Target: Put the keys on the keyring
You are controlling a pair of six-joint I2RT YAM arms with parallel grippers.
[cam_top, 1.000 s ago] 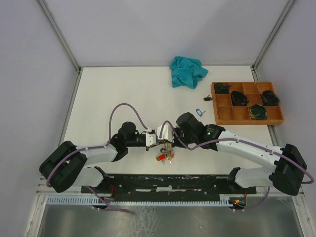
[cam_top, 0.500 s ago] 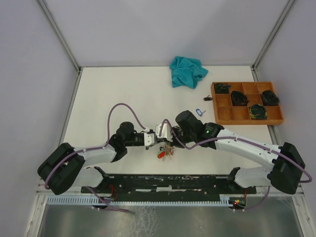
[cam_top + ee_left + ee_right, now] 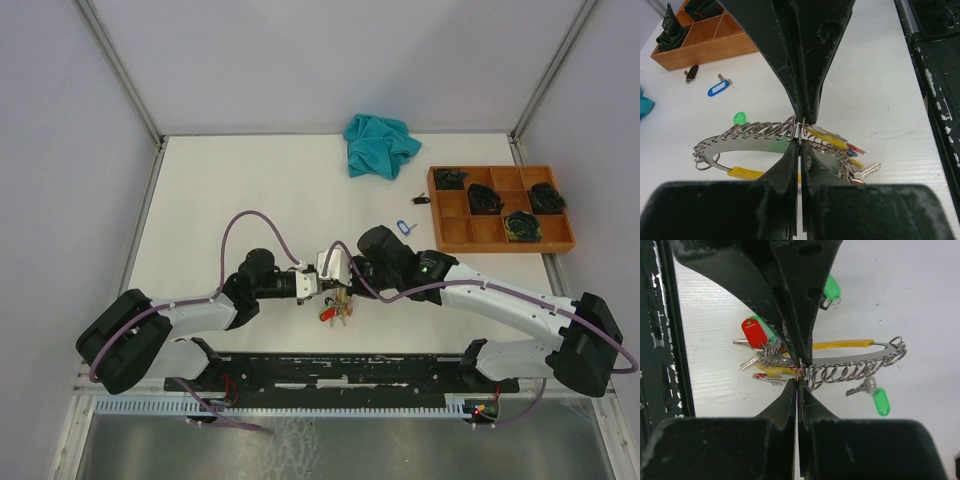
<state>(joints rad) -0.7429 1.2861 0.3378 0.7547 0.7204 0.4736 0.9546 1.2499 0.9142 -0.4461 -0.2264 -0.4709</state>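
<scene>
The keyring (image 3: 742,145) is a silver arc hanging in the air between my two grippers, strung with many small split loops. My left gripper (image 3: 800,133) is shut on its wire, and my right gripper (image 3: 799,373) is shut on it from the other side. A bunch of keys (image 3: 760,359) with red, yellow and blue tags hangs from the ring beside the jaws; from above the keys (image 3: 337,311) dangle below both grippers (image 3: 322,288) (image 3: 348,287). A green-tagged key (image 3: 875,395) shows under the ring; I cannot tell whether it hangs or lies on the table.
A blue-tagged key (image 3: 403,226) and a small dark object (image 3: 420,198) lie on the table near a wooden compartment tray (image 3: 470,232) at the right. A teal cloth (image 3: 380,145) is bunched at the back. The black base rail (image 3: 350,365) runs along the near edge.
Both grippers, with the keyring between them, shifted slightly left and then back. Both grips stay the same.
</scene>
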